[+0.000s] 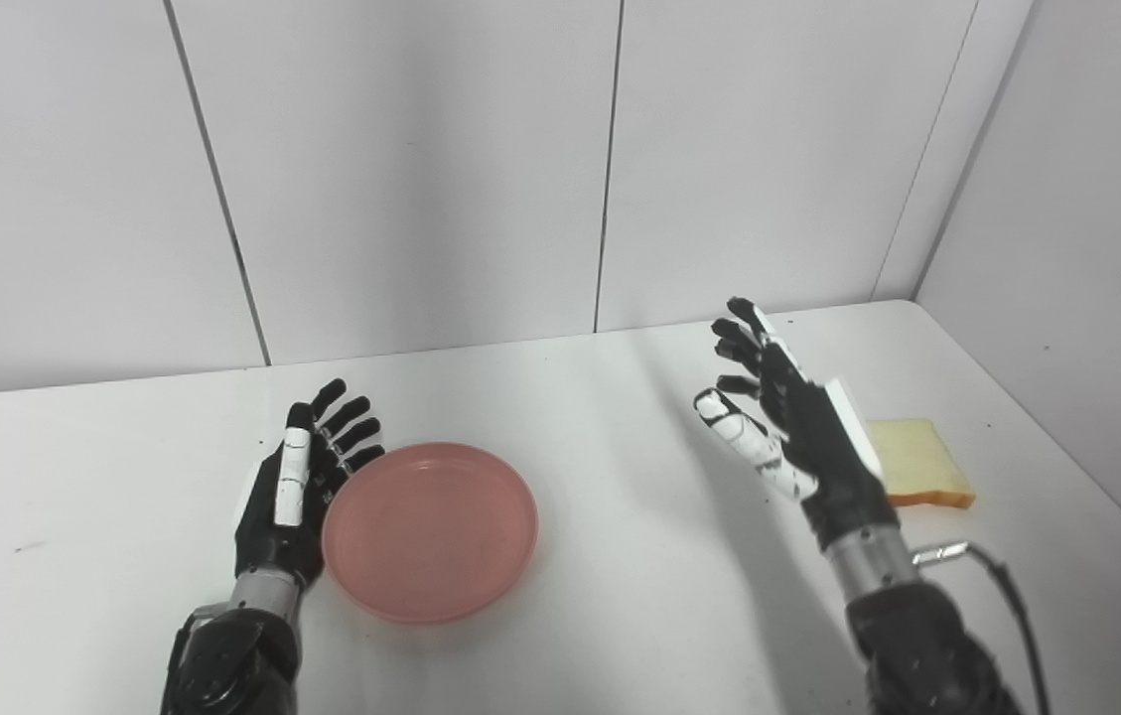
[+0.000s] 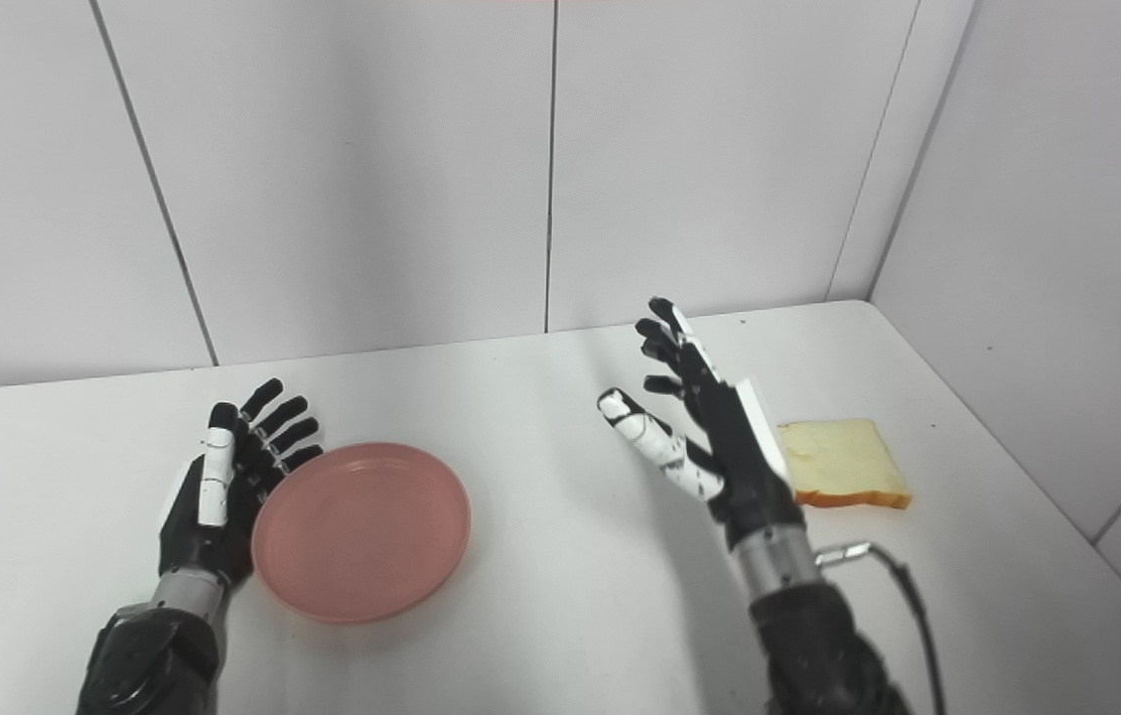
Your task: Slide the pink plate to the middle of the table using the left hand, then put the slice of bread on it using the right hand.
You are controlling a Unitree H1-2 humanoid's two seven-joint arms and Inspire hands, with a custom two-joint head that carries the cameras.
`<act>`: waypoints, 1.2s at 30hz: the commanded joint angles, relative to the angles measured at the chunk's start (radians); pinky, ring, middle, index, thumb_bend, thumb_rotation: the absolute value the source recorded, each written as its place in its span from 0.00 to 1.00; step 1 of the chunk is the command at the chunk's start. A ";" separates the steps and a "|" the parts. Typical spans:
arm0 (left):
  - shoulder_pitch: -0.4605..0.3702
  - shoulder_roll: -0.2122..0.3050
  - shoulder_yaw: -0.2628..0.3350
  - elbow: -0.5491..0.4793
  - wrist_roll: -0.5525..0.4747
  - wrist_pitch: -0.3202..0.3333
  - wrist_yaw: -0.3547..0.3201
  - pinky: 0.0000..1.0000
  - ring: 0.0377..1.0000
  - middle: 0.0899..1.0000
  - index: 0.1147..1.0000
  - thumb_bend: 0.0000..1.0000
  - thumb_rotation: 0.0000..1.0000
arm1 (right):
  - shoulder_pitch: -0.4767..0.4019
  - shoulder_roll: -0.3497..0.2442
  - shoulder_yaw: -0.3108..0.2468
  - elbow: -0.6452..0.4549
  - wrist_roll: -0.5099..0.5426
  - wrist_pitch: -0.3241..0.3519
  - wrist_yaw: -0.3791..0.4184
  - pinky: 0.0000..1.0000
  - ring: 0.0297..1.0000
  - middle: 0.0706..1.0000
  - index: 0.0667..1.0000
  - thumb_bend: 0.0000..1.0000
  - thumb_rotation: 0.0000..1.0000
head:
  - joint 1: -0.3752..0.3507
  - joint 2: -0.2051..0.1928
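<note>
The pink plate (image 1: 429, 531) lies empty on the white table (image 1: 620, 596), left of centre. My left hand (image 1: 300, 487) is open, fingers straight, its palm side against the plate's left rim. The slice of bread (image 1: 917, 463) lies flat on the table at the right; it also shows in the right eye view (image 2: 840, 463). My right hand (image 1: 786, 417) is open, fingers spread and raised above the table, just left of the bread and partly covering its near-left edge. It holds nothing.
White panel walls stand behind the table and along its right side. A grey cable (image 1: 997, 576) runs from my right wrist. The table's right edge passes close beyond the bread.
</note>
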 commanded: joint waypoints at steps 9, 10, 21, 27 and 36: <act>0.011 -0.001 0.009 0.050 -0.004 0.035 -0.001 0.70 0.77 0.80 0.82 0.85 0.86 | -0.187 -0.405 -0.039 0.091 -0.142 0.025 0.125 0.76 0.88 0.92 0.86 1.00 0.63 | -0.038 -0.011; 0.010 -0.001 0.010 0.049 -0.005 0.036 -0.001 0.70 0.77 0.80 0.82 0.85 0.86 | -0.196 -0.435 -0.044 0.131 -0.136 -0.003 0.130 0.76 0.88 0.93 0.86 1.00 0.61 | -0.046 -0.013; 0.000 0.005 0.021 0.052 -0.003 0.047 0.002 0.75 0.78 0.80 0.82 0.85 0.85 | -0.239 -0.776 0.097 0.375 -0.163 -0.177 0.384 0.99 1.00 0.99 0.91 1.00 0.57 | -0.040 -0.020; 0.001 0.008 0.021 0.041 -0.002 0.058 0.001 0.75 0.78 0.81 0.84 0.84 0.85 | -0.271 -0.830 0.179 0.442 -0.224 -0.196 0.467 1.00 1.00 0.98 0.91 1.00 0.47 | -0.040 -0.017; 0.005 0.016 0.021 0.035 -0.004 0.065 -0.005 0.75 0.78 0.82 0.84 0.85 0.84 | -0.318 -0.814 0.222 0.535 -0.224 -0.221 0.509 1.00 1.00 1.00 0.95 1.00 0.45 | -0.041 -0.010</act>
